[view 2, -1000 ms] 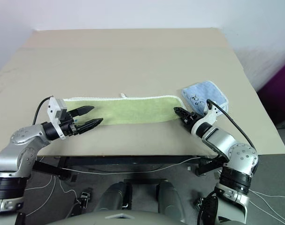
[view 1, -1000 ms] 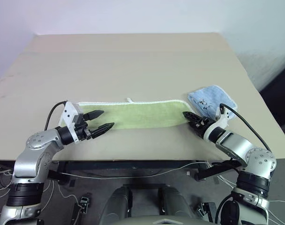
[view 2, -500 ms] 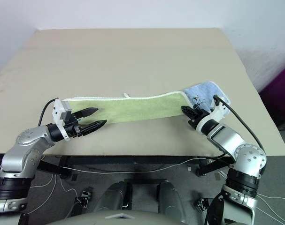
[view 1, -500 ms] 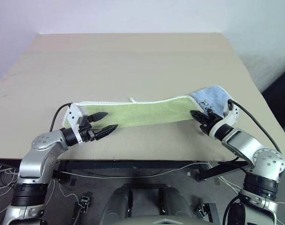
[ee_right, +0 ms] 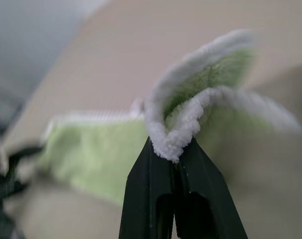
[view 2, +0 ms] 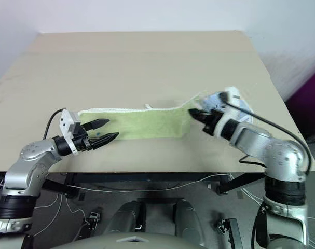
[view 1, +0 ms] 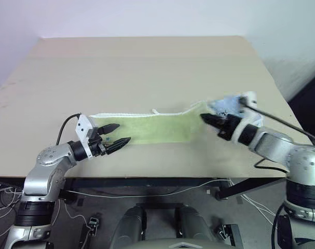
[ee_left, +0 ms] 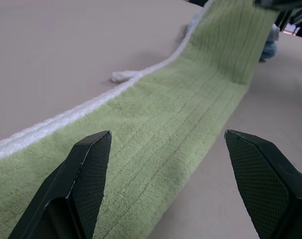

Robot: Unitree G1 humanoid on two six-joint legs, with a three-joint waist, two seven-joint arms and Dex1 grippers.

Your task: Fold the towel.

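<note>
Right end of the towel is now lifted and carried inward.

The right pincer (view 1: 208, 120) has closed on the towel's (view 1: 147, 129) edge and raised it off the worktop (view 1: 147, 67) toward the left; the left pincer (view 1: 114, 134) stays spread over the flat end, so the fold has begun.

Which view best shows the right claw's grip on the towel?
The right wrist view: the right claw is shut on the towel, pinching its white edge. The eye views show that end lifted off the table; the left wrist view shows the towel's length.
</note>
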